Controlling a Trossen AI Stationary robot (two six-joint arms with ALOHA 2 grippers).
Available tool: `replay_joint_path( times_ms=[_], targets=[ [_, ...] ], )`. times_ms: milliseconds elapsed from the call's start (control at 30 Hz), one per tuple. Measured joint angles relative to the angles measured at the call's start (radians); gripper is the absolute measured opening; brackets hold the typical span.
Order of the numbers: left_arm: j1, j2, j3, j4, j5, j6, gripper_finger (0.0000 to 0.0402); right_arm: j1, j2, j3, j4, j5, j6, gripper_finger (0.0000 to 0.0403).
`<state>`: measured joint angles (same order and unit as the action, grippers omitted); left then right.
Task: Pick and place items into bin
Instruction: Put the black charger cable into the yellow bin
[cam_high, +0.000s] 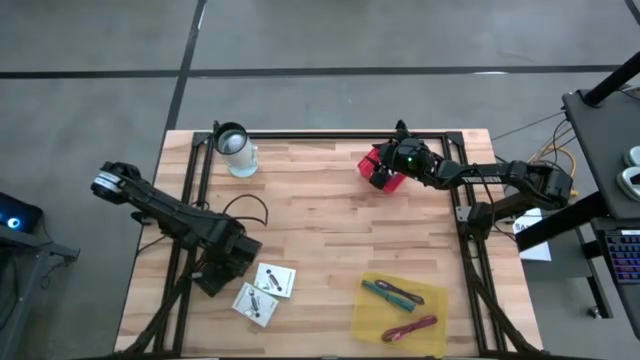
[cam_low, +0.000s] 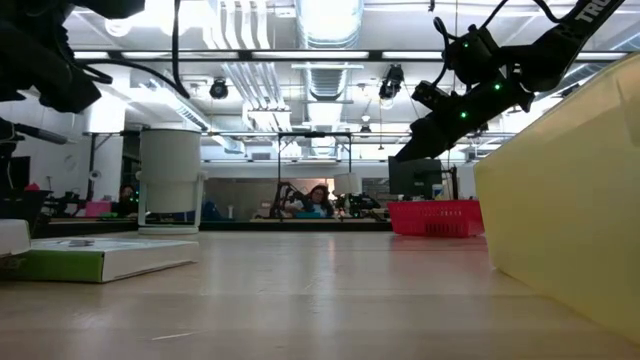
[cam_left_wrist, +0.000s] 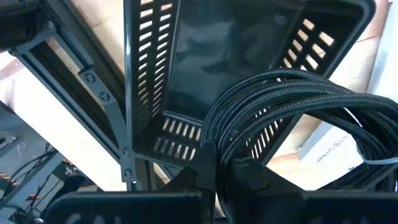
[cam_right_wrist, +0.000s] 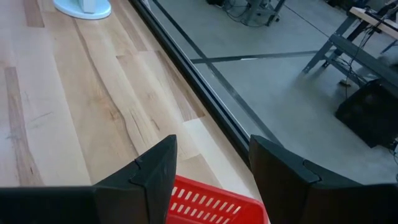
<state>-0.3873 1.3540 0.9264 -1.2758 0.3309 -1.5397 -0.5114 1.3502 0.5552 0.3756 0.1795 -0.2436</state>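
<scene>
From above, the wooden table (cam_high: 320, 230) carried a red basket (cam_high: 381, 170) near its far edge, and the right gripper (cam_high: 398, 163) hung right over that basket. A white cup (cam_high: 236, 150) stood at the far left. The left gripper (cam_high: 222, 268) sat low on the near left, over what looked like a black basket (cam_high: 212, 277), though the arm hid most of it. Just beside it lay two thin white boxes (cam_high: 265, 290), touching or nearly so. On the near right a yellow tray (cam_high: 400, 308) held a teal stick (cam_high: 384, 291) and a maroon stick (cam_high: 410, 327).

From table height, the red basket (cam_low: 436, 217) stood far back, with the right gripper (cam_low: 437, 112) above it. The yellow tray (cam_low: 560, 200) filled the right side, one box (cam_low: 100, 257) lay at the left, and the cup (cam_low: 170, 180) stood behind it. A person sat in the room beyond.

The left wrist camera showed the left gripper (cam_left_wrist: 217, 171) clenched on a coil of black cable (cam_left_wrist: 292, 112), held above the slotted black basket (cam_left_wrist: 205, 68). A white box (cam_left_wrist: 329, 149) showed beside the basket.

The right wrist camera showed the right gripper (cam_right_wrist: 211, 168) with its fingers (cam_right_wrist: 155, 171) spread and nothing between them, over the rim of the red basket (cam_right_wrist: 211, 202) at the table's edge.
</scene>
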Motion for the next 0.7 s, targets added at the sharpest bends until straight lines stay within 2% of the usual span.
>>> replay_joint_path(
  times_ms=[267,700],
  targets=[
    [0.000,0.000,-0.005,-0.057,0.000,-0.024,0.0001,0.000,0.000,0.000,0.000,0.000,0.000,0.0187],
    [0.001,0.000,-0.071,-0.014,0.002,0.030,0.0001,0.000,0.000,0.000,0.000,0.000,0.000,0.0187]
  ],
)
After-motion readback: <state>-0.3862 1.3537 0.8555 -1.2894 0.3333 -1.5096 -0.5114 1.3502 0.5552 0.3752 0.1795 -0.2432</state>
